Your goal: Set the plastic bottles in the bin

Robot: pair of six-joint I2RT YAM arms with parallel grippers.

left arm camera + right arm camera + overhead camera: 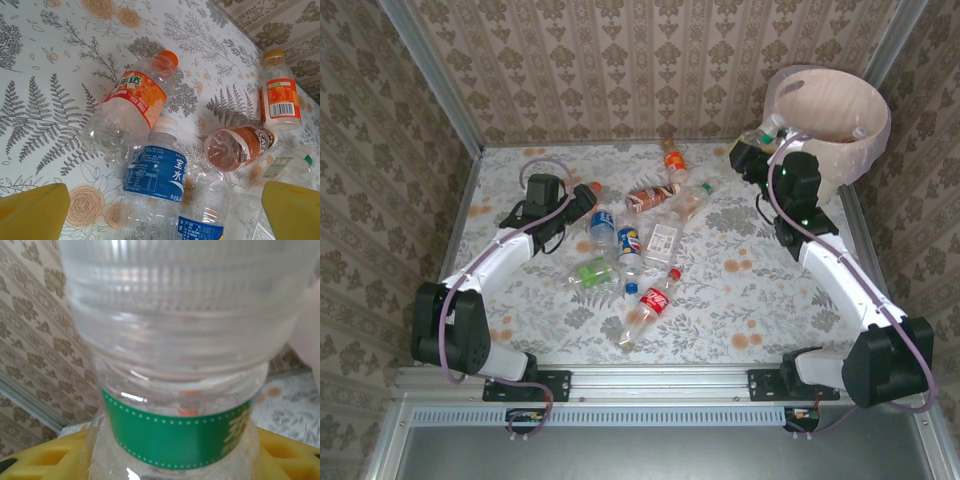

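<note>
Right gripper [758, 152]: clamped on a clear green-label bottle [175, 370], upper right of the overhead shot, just beside the bin's rim
Bin [860, 150]: cream-white, bag-lined, upper right corner
Left gripper [582, 203]: spread wide, yellow fingers [35, 210] sitting in the wrist view's bottom corners
Other bottles: lying mid-frame on the floral table [740, 300], incl. an orange-label bottle [132, 107], blue-label bottle [156, 172], brown-label bottle [237, 146]
</note>
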